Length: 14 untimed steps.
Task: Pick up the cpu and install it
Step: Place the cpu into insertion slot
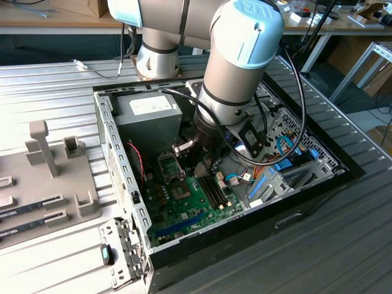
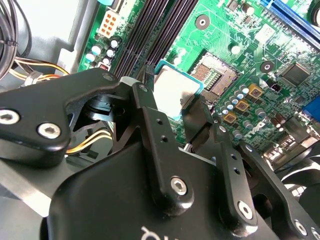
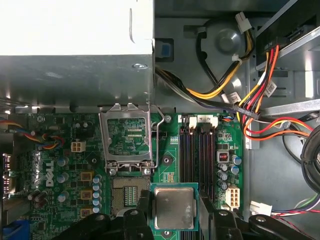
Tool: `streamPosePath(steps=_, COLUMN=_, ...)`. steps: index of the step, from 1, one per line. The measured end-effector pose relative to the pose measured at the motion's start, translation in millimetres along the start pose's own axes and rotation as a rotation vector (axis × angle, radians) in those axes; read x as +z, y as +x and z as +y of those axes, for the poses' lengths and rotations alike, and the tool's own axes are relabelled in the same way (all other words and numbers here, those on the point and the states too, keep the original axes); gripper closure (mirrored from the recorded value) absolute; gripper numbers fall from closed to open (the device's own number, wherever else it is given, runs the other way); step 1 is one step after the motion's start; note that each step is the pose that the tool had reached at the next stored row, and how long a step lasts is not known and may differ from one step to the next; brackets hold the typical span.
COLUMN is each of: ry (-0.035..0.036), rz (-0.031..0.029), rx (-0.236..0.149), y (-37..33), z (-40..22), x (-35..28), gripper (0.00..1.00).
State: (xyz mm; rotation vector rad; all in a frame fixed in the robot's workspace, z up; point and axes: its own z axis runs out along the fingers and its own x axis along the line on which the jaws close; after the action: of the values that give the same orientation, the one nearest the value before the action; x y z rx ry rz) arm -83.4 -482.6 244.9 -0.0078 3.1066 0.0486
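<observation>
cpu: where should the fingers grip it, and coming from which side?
Grip the cpu by two opposite edges, coming from above its silvery top. It is thin, flat and square, so only the rim offers opposing faces. In the first wrist view the gripper holds it that way, with fingers on either side edge, next to the open socket.
</observation>
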Motion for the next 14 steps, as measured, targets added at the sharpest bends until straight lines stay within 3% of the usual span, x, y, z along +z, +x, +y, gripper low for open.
streamPosePath(steps=9, ry=-0.0001, rz=-0.0001, rx=0.000, y=5.1, z=0.9, x=0.3, gripper=0.53)
streamPosePath(steps=14, ry=0.0000, rz=-0.0001, rx=0.000, y=19.9, z=4.8, x=2.1, gripper=0.53)
